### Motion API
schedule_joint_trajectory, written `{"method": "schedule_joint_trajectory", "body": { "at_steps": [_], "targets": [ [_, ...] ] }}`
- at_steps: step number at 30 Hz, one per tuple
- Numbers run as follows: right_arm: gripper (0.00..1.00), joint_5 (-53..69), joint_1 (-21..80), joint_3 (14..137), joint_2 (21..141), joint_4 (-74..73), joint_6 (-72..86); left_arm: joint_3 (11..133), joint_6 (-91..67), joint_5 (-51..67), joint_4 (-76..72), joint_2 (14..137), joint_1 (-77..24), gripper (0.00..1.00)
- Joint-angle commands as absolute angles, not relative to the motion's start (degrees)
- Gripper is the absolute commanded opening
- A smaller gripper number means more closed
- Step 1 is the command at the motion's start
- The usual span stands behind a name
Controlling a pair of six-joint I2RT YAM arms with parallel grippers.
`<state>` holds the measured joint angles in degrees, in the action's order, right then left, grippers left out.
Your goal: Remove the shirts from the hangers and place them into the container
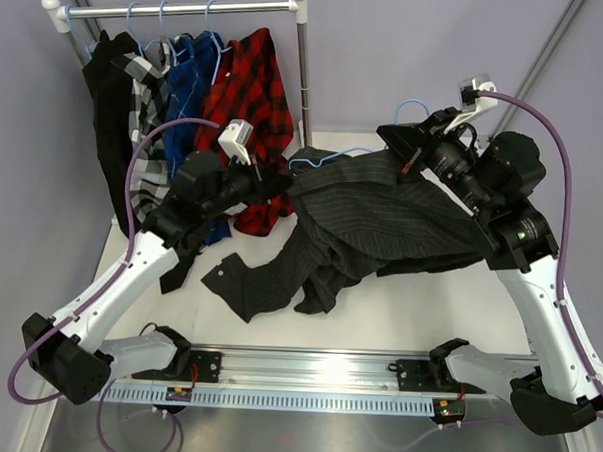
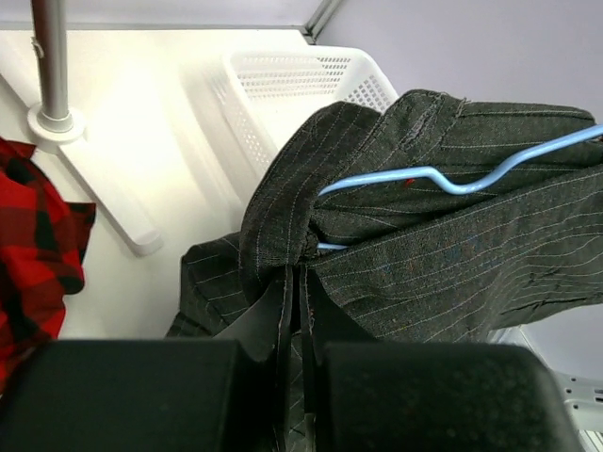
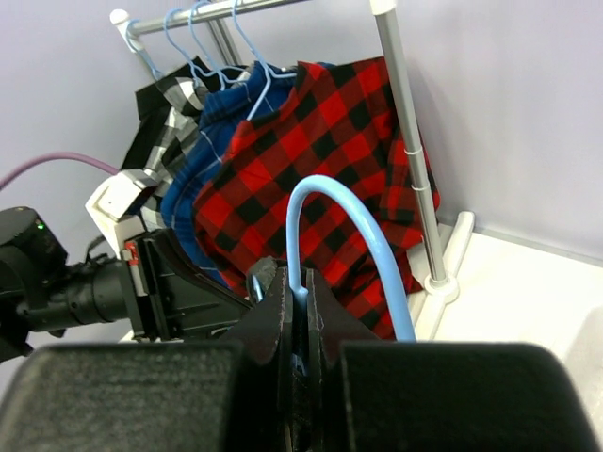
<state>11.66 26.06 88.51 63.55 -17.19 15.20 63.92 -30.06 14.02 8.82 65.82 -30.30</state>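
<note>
- Charcoal grey shirt (image 1: 382, 215) hangs stretched between the two arms over the middle of the table (image 1: 457, 323). One sleeve trails on the surface toward the near edge.
- Left gripper (image 2: 300, 282) is clamped on the shirt's shoulder cloth. Right gripper (image 3: 300, 287) is pinched together on the hook of the light-blue hanger (image 3: 344, 212).
- To do this step well, I judge the left arm should hold the cloth firm while the right draws the hanger out sideways, slow and level. The wire end inside the shoulder looks likely to snag.
- Only the left wrist view shows the white basket (image 2: 311, 80), which sits beyond the shirt, near the foot of the rail (image 2: 49, 66). From overhead the shirt hides it.
- Only the right wrist view shows plainly that the hook sits between the fingers. From above, the arm masks that contact.
</note>
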Motion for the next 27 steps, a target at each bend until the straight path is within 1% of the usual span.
{"method": "schedule_joint_trajectory", "body": {
  "at_steps": [1,5,8,11,13,14,15,16,17,18,21,23,26,27],
  "targets": [
    [0.0,11.8,25.2,92.2,59.5,-0.7,19.9,63.9,-28.4,11.9,15.2,67.1,-30.1,0.0],
    [0.0,16.0,25.2,94.3,60.7,-0.6,21.7,63.5,-29.0,17.4,12.6,67.1,-31.5,0.0],
    [0.0,18.3,25.2,94.4,62.1,-0.2,23.5,63.8,-24.8,20.9,11.1,66.6,-34.1,0.0],
    [0.0,19.8,25.2,92.6,63.2,4.7,26.4,65.2,-23.2,27.1,10.6,68.3,-35.2,0.0],
    [0.0,20.6,25.2,94.1,64.5,3.9,26.3,65.0,-23.8,24.6,10.6,68.1,-35.2,0.0],
    [0.0,20.6,25.2,94.8,64.9,3.2,25.8,64.9,-23.4,22.1,12.0,67.4,-35.2,0.03],
    [0.0,20.3,25.2,96.1,65.0,2.3,24.3,65.1,-21.8,16.8,12.9,65.9,-35.2,0.27],
    [0.0,20.0,25.2,96.5,65.2,0.4,23.4,65.6,-21.1,14.4,14.5,65.0,-35.1,0.28],
    [0.0,19.9,25.2,96.8,65.2,-1.0,22.5,66.1,-20.5,11.0,15.0,64.3,-34.8,0.22],
    [0.0,19.5,25.2,96.6,65.1,-2.1,21.2,66.4,-19.4,9.9,15.2,63.3,-34.0,0.19],
    [0.0,18.7,25.2,94.8,64.4,-3.8,19.4,68.4,-18.5,7.1,16.2,60.2,-32.1,0.3],
    [0.0,18.4,25.2,93.6,63.5,-4.0,18.9,70.0,-18.4,7.0,16.7,59.0,-30.9,0.48],
    [0.0,18.1,25.2,91.7,62.7,-4.1,18.4,71.7,-18.1,5.9,17.7,58.1,-30.1,0.57],
    [0.0,18.5,25.2,91.6,62.6,-4.3,18.0,72.1,-17.8,5.5,18.2,58.0,-29.5,0.61]
  ]
}}
